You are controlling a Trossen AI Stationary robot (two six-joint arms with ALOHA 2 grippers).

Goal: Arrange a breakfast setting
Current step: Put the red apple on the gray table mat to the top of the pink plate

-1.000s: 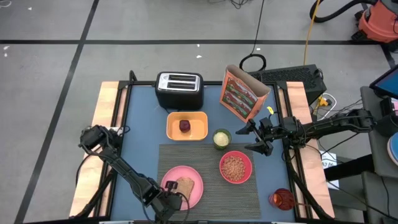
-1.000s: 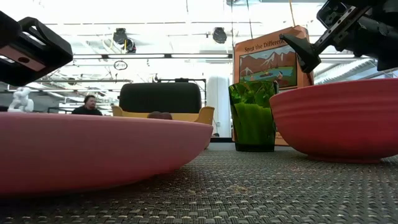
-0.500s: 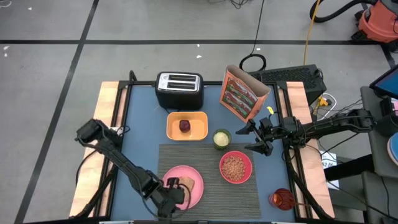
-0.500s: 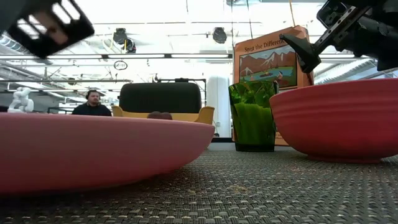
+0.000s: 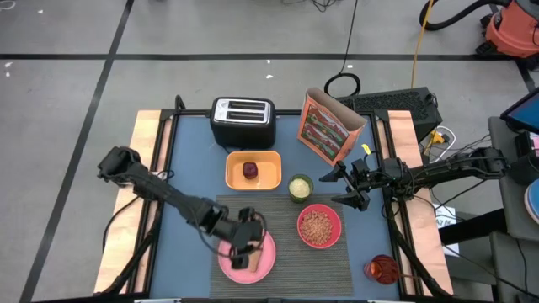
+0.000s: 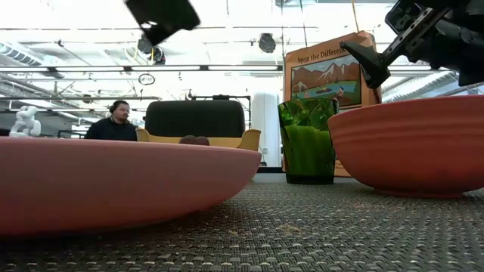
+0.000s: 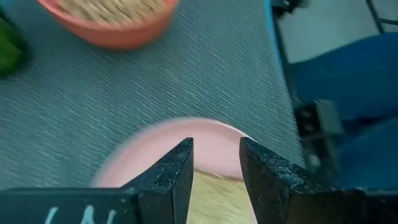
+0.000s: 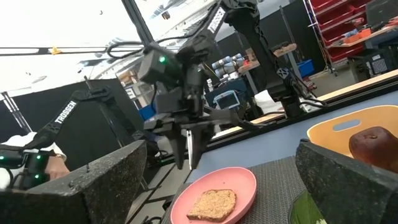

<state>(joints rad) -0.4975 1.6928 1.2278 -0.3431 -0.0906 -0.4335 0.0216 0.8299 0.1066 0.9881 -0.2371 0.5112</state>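
The left gripper (image 5: pixel 245 238) hangs above the round pink plate (image 5: pixel 263 261) at the near edge of the dark grey ribbed placemat (image 5: pixel 286 252), its arm stretched in from the table's left side; its fingers (image 7: pixel 174 177) stand a narrow way apart and point down with nothing between them, the brown toast slice (image 8: pixel 212 204) lying flat on the plate beneath them. The toast is pale brown, roughly square, and sits untouched toward the plate's near side. Just right of the plate on the same mat stands the pink bowl (image 5: pixel 319 225), filled with brown cereal. Beyond the bowl the right gripper (image 5: pixel 347 185) hovers off the mat's far right corner with its jaws spread wide and empty. Next to it a green glass (image 5: pixel 300 187) stands at the mat's far edge. Farther back, the small dark-red fruit (image 5: pixel 250 170) rests in a yellow tray (image 5: pixel 267 178), and the orange-red cereal box (image 5: pixel 325 128) stands upright beside a black toaster (image 5: pixel 242 121).
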